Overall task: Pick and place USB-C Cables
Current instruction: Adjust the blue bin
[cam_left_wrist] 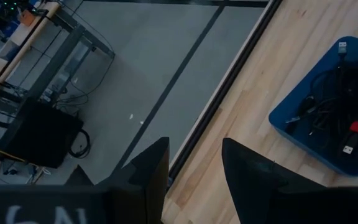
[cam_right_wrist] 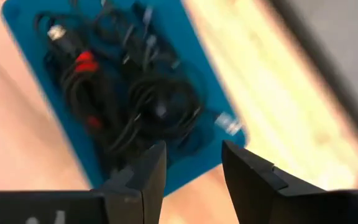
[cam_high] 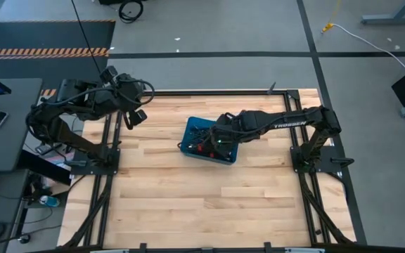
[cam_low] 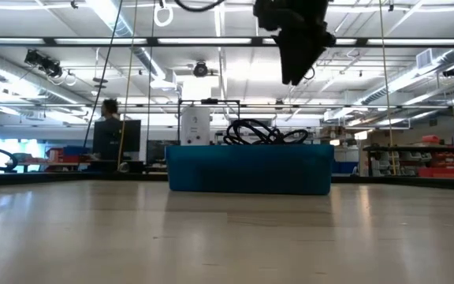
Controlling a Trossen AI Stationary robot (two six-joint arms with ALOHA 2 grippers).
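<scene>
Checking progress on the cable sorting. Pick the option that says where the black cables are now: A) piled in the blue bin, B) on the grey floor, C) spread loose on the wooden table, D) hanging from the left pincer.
A: the cables lie heaped inside the blue bin, with the right pincer above it, open and empty.

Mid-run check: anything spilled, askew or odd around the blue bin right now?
Nothing stands out. The USB-C cables lie tangled inside the blue bin, with none on the table. The right hand hovers open and empty above them; the left hand waits open at the table's far-left edge.
</scene>
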